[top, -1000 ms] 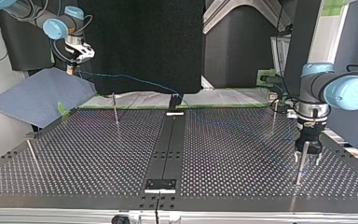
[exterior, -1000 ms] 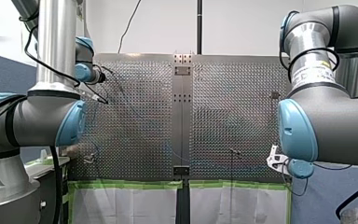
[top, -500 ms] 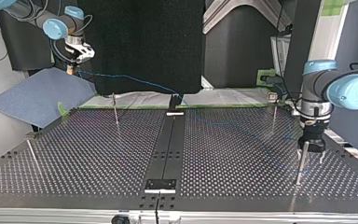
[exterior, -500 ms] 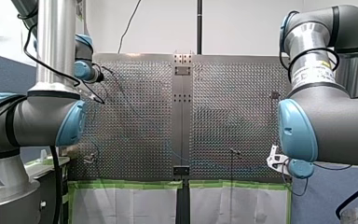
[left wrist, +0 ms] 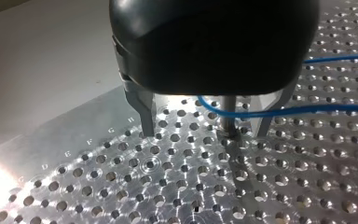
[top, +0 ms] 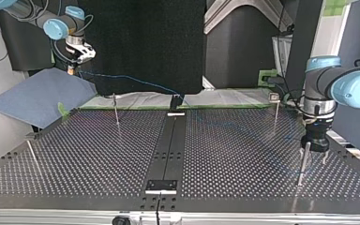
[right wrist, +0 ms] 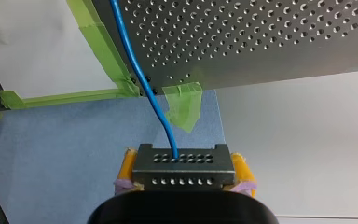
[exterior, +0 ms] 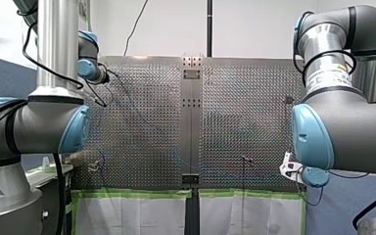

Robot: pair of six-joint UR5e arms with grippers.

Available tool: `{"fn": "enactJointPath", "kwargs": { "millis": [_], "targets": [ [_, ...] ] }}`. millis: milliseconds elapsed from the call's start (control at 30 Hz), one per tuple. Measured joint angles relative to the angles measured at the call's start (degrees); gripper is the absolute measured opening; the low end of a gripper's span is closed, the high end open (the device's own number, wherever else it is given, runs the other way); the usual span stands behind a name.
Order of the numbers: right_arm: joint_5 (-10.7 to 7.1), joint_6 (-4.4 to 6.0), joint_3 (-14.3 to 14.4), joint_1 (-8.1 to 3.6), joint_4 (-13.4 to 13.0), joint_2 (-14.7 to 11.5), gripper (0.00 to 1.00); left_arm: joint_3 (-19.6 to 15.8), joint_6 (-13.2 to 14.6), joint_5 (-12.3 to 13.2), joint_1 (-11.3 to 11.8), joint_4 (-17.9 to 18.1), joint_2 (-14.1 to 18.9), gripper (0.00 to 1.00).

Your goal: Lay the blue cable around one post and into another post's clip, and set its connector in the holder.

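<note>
Blue cable (left wrist: 307, 110) runs crosswise between my left gripper's (left wrist: 205, 133) fingers, which are spread and grip nothing, and hooks round the post (left wrist: 228, 119) standing between them. My right gripper (right wrist: 184, 175) pinches the connector (right wrist: 182, 161), with the cable leading straight ahead, so I judge the right arm makes the next carry.

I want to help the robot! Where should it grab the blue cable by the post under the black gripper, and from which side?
Probably the straight stretch of the blue cable just beside the post, coming down from above. It runs thin and about level over the table, so jaws can drop either side and pinch across it. My left gripper hangs open there.
</note>
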Motion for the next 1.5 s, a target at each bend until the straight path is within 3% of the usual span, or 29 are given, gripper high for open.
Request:
{"fn": "enactJointPath", "kwargs": {
  "millis": [667, 1133, 1500],
  "targets": [
    [0.00, 0.00, 0.01, 0.35, 0.22, 0.00, 0.00, -0.02, 9.24, -2.52, -0.80, -5.55, 1.04, 1.00],
    [0.00, 0.00, 0.02, 0.38, 0.24, -0.01, 0.00, -1.35, 11.01, -2.63, -1.90, -7.64, 4.58, 1.00],
    [0.00, 0.08, 0.02, 0.37, 0.32, -0.01, 0.00, -6.78, 9.44, -2.93, 0.61, -5.67, 6.62, 1.00]
  ]
}}
